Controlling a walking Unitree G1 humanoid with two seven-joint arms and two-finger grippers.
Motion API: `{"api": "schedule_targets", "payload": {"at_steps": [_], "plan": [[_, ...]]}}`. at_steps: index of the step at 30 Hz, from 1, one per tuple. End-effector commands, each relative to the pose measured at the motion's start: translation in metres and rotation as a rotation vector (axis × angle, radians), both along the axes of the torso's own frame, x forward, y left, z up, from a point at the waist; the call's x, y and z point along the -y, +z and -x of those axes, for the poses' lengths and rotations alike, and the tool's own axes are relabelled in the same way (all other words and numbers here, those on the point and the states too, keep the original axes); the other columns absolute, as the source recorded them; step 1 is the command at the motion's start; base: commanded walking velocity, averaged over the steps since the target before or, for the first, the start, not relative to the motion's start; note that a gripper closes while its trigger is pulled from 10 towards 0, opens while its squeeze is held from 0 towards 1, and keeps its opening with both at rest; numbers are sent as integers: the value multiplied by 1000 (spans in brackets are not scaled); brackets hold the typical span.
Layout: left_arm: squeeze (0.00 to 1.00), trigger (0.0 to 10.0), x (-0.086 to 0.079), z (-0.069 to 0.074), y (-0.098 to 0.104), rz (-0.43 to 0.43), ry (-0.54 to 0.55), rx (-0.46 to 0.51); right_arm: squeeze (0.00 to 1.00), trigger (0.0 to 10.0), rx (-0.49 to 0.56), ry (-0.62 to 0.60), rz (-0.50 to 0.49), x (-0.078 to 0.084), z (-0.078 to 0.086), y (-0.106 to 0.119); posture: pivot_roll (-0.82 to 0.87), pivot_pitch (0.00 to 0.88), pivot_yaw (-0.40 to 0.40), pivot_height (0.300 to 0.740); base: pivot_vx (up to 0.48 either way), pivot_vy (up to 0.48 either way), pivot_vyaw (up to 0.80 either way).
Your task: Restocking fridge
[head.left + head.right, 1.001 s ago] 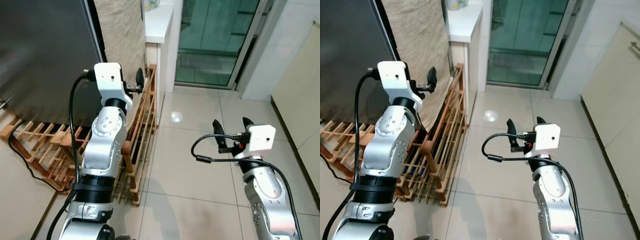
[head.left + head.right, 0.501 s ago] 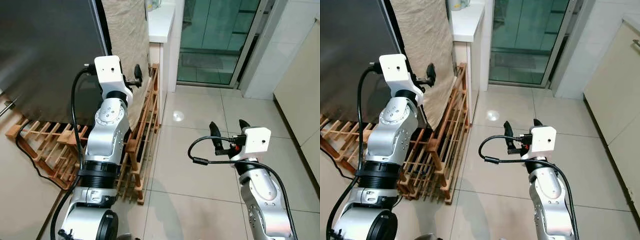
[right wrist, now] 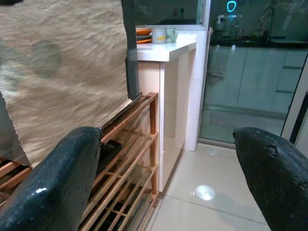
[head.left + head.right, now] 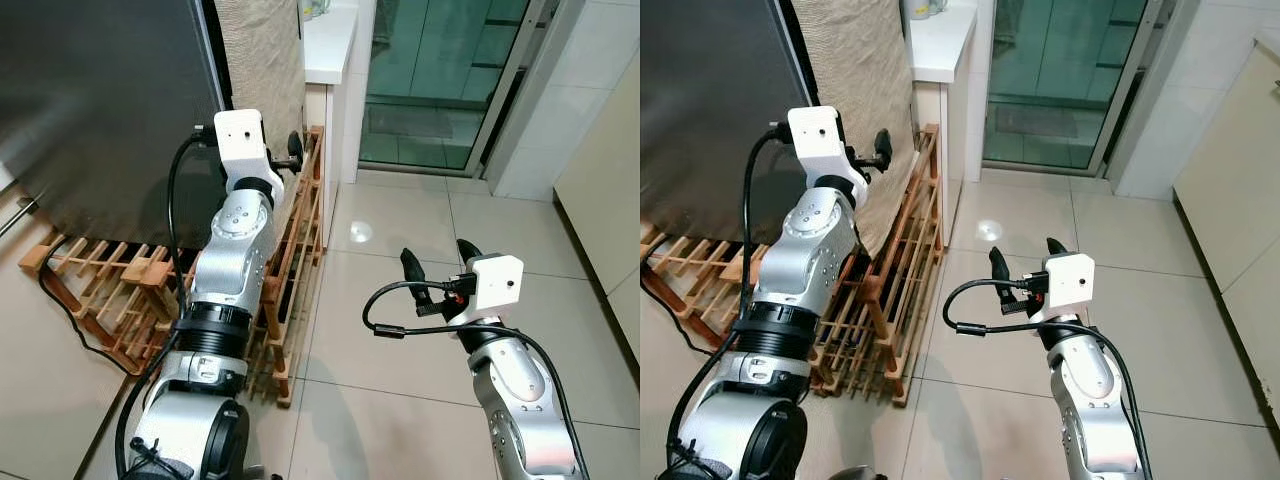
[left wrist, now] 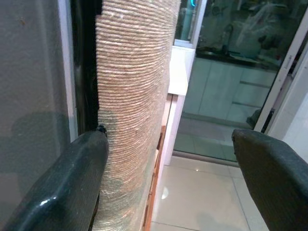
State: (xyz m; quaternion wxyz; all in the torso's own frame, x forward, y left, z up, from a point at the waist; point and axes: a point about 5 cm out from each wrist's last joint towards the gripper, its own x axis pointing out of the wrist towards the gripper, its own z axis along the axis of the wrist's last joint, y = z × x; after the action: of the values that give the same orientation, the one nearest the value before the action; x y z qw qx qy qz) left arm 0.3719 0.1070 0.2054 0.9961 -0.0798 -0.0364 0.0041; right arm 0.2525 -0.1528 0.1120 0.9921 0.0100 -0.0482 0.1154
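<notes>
Beside the shut fridge point(image 4: 90, 100): left claw point(image 4: 292, 152) wide, right claw point(image 4: 438, 262) wide, both empty; restocking unstarted.

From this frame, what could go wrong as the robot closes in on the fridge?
1. The left gripper is raised and open right beside the burlap cloth on the fridge side; a finger might snag the weave.
2. The wooden rack stands upright on the floor against the fridge base, close under the left arm, so the arm or a step could knock it.
3. The right gripper holds nothing, so nothing is ready to restock.
</notes>
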Motion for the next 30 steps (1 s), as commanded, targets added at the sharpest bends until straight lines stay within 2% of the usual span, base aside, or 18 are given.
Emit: {"api": "schedule_targets", "payload": {"at_steps": [1,10,15,25,28,30], "plan": [[0,10000,-4,-3,7,24,25,2,0,10000,10,6,-8,-2,1,3,-87,0,53,727,0,0,0],[0,10000,-4,-4,3,93,35,-32,0,10000,2,9,-11,-2,1,1,-84,0,48,727,0,0,0],[0,10000,-4,-5,2,91,34,-37,0,10000,2,8,-11,-2,1,2,-85,0,48,727,0,0,0],[0,10000,15,-9,2,50,-29,-9,0,10000,-1,7,-12,-3,1,1,-88,0,47,727,0,0,0],[0,10000,20,-13,2,117,-24,-43,0,10000,0,6,-11,-3,1,1,-90,0,49,727,0,0,0],[0,10000,17,-16,1,203,-9,-79,0,10000,1,3,-10,-2,2,1,-99,0,53,727,0,0,0]]}}
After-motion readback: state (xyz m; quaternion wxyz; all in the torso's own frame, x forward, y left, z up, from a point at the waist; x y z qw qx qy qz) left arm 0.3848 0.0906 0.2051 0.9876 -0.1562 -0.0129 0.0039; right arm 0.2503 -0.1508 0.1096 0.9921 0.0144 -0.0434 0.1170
